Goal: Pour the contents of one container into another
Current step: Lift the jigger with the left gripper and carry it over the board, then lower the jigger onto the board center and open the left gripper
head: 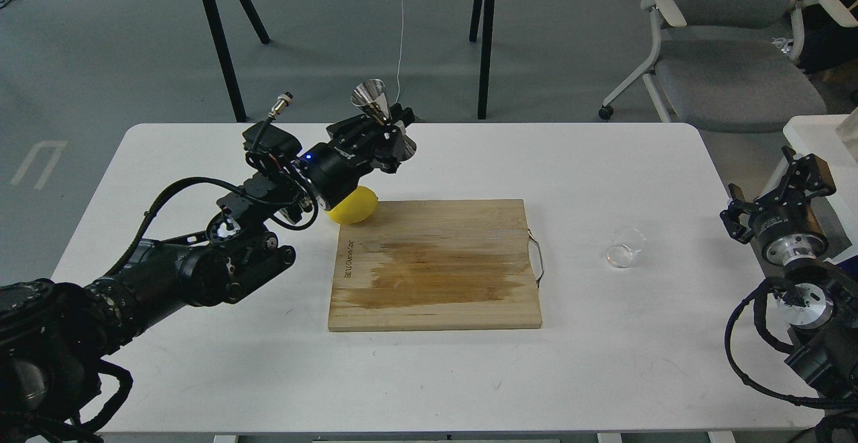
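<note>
- The left gripper (387,129) is up over the far-left part of the white table (201,362), and it's clamped around the narrow waist of the steel jigger (375,104). The jigger sits a bit tilted in the fingers, top cone open toward the upper left and the lower cone poking out on the right side of the fingers.
- The glass cup (625,247) is on the table over on the right, standing upright, well apart from the jigger. It's between the cutting board's metal handle (537,257) and the right arm. Can't tell whether there's anything in it; it's clear and small in the shot.
- The right gripper (784,188) is at the right edge of the table, near the cup but not touching it. Its fingers are spread with nothing between them.
- A wooden cutting board (434,265) lies flat in the middle of the table, with a darker stained patch across it.
- A yellow lemon (355,207) sits just off the board's far-left corner, partly hidden under the left arm's wrist.
- A grey office chair (727,61) is on the floor past the table, top right.
</note>
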